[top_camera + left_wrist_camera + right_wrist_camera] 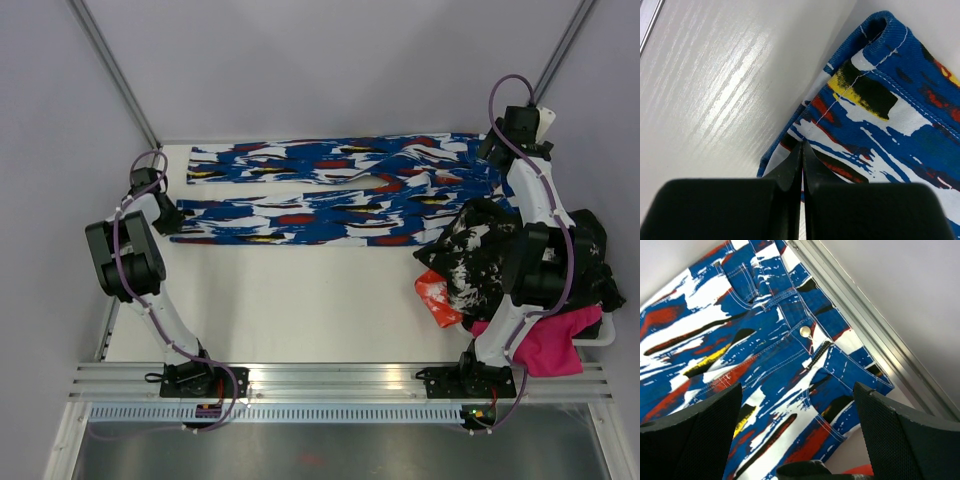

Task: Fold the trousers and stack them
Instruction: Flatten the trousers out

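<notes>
Worry was a slip or an empty lift: my left gripper [802, 150] had its jaws pressed together right at the near leg's cuff [875, 55], couldn't tell if any cloth was caught; trousers [330, 195] lay flat along the far side, waist right; left arm reached low, right gripper [797, 390] hovered spread wide over the waistband [840, 340]

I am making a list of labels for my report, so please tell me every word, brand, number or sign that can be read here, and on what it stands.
No text can be read in any view.
The trousers: colour splashes only, no words.
The metal button: any marking is too small to read.
The black and white garment: pattern only, no letters.
</notes>
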